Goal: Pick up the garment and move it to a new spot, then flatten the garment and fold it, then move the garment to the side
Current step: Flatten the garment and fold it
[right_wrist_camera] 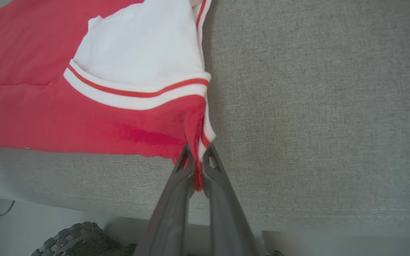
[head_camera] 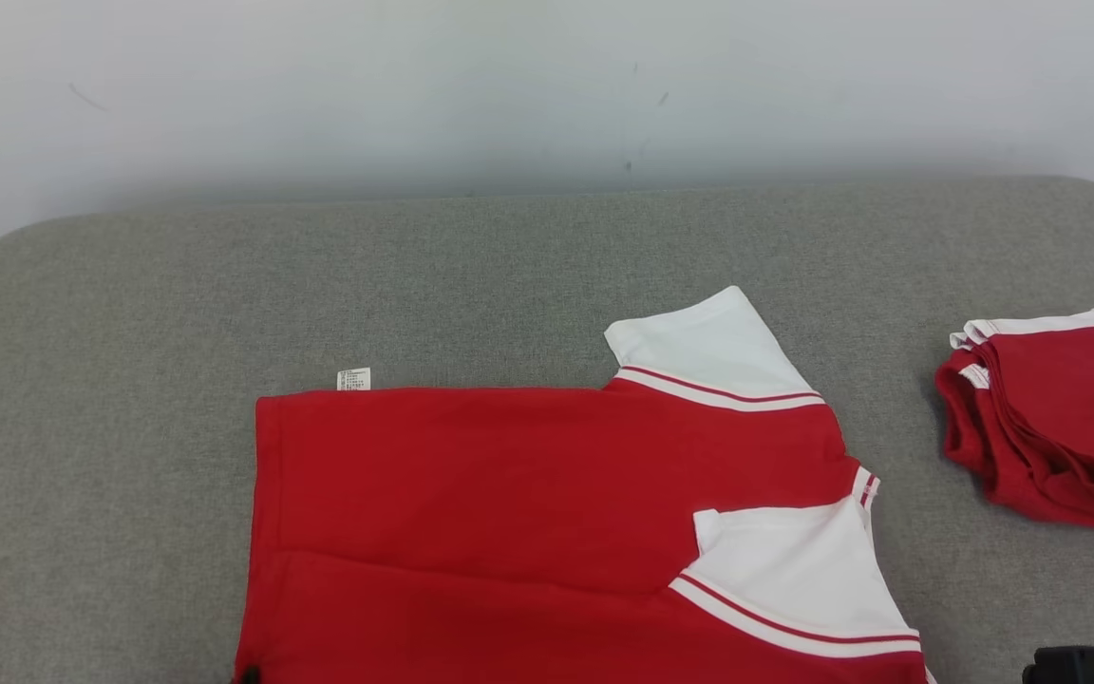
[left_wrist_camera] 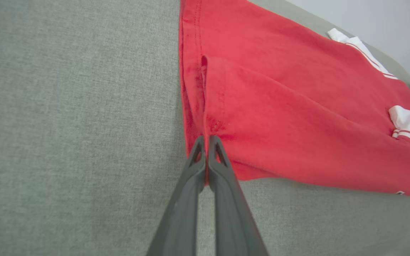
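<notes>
Left pincer (left_wrist_camera: 206, 138) pinching garment (left_wrist_camera: 279, 106) hem, right pincer (right_wrist_camera: 196, 146) pinching edge

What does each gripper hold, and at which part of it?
The red shirt: left gripper pinches its near hem corner, right gripper its near corner beside the white sleeve.

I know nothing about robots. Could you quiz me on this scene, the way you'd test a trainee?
1. True or false: the left hand is shut on an edge of the red shirt.
2. In the head view, what lies to the right of the shirt on the grey surface? A) a red-and-white pile B) a blue towel C) a cup
3. Fill in: the shirt's sleeves are ___ with red stripes.
Key: 1 true; 2 A; 3 white.
</notes>
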{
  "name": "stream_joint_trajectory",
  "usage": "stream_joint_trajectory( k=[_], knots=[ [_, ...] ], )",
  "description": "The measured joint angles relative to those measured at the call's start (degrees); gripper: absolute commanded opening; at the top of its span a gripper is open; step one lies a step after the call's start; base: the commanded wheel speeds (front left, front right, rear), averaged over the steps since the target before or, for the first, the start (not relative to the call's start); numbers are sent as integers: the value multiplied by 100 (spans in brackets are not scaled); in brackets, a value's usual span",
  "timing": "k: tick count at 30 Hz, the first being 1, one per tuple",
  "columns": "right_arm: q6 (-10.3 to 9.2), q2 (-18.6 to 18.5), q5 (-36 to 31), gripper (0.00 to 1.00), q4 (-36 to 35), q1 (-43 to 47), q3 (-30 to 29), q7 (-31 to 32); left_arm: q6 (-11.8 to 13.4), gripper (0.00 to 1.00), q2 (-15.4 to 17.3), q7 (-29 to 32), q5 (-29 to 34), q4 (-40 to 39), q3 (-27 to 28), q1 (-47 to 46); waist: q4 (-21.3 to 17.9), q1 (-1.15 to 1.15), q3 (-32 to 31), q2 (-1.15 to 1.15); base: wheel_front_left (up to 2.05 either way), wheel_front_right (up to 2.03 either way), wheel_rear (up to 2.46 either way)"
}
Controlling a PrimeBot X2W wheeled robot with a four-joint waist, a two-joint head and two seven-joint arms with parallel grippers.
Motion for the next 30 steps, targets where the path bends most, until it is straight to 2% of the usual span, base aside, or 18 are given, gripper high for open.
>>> stream_joint_trajectory(
  k=[4, 5, 6, 7, 8, 9, 15, 20, 25, 30],
  knots=[
    [-22, -53, 42, 0, -143, 215, -53, 151, 0, 0, 93, 118, -8, -133, 7, 137, -4, 0, 19, 0, 0, 0, 0],
    [-22, -74, 44, 0, -159, 221, -46, 196, 1, 9, 102, 152, -15, -158, 8, 144, -5, 0, 25, 0, 0, 0, 0],
    [-23, -74, 69, 0, -191, 220, -47, 200, 2, 37, 103, 193, -19, -180, 8, 157, -5, 0, 32, 0, 0, 0, 0],
    [-42, -70, 108, 0, -232, 218, -47, 245, 10, 48, 107, 231, -18, -191, 1, 175, -7, 0, 38, 0, 0, 0, 0],
    [-63, -62, 131, 36, -250, 217, -47, 249, 40, 85, 110, 286, -18, -197, -3, 192, -8, 0, 45, 0, 0, 0, 0],
    [-65, -49, 142, 100, -257, 216, -48, 276, 78, 100, 111, 334, -18, -196, -9, 203, -8, 0, 50, 0, 0, 0, 0],
    [-123, -41, 130, 100, -282, 186, -186, 307, 265, 100, 127, 459, 31, -301, 16, 197, 11, 1, 60, 0, 0, 0, 0],
    [-218, 63, 32, 100, -441, -117, -482, 132, 613, 100, 129, 147, 222, -628, 363, -14, 70, 1, -25, 0, 0, 0, 0],
    [-266, 199, -67, 100, -537, -551, -625, 34, 691, 100, 74, -7, 276, -1016, 455, -519, 143, 1, -107, 0, 0, 0, 0],
    [-266, 215, -305, 100, -489, -1106, -399, 121, 767, 100, -30, 98, 404, -1084, 277, -904, 143, 1, -102, 0, 0, 0, 0]
  ],
)
